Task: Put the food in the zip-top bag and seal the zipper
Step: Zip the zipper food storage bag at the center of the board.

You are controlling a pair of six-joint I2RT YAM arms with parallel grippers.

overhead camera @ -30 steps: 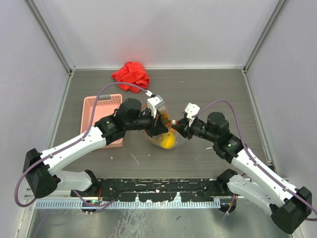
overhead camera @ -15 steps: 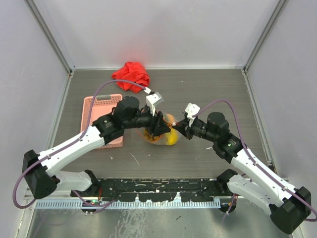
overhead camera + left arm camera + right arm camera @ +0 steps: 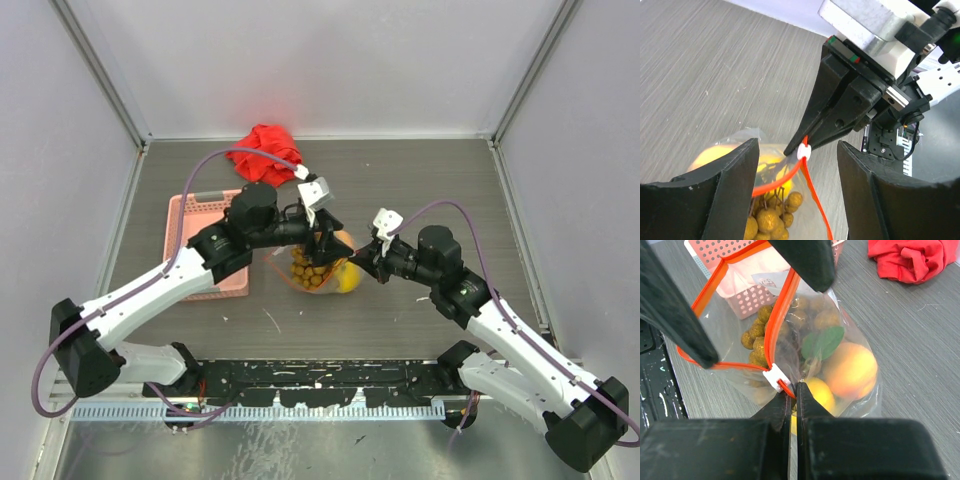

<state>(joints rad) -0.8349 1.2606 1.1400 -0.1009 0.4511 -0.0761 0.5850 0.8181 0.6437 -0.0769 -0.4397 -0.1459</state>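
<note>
The zip-top bag [image 3: 318,272] lies mid-table between both arms. Inside it are the food: olive-brown grapes [image 3: 757,335], an orange [image 3: 850,370], a lemon [image 3: 816,394] and a green leaf [image 3: 822,342]. The zipper [image 3: 777,315], an orange-red strip, stands apart in a loop, with its white slider [image 3: 776,377] at the near end. My right gripper [image 3: 794,389] is shut on the bag's corner right beside the slider. My left gripper [image 3: 797,146] hangs open above the bag's mouth, one finger on either side of the strip, touching nothing.
A pink basket [image 3: 200,215] stands left of the bag, under the left arm. A red cloth [image 3: 265,150] lies crumpled near the back wall. Grey walls enclose the table on three sides.
The left gripper has opened, let go of the bag's mouth and risen a little. The right gripper has closed on the bag's corner. The grapes now show through the bag.
</note>
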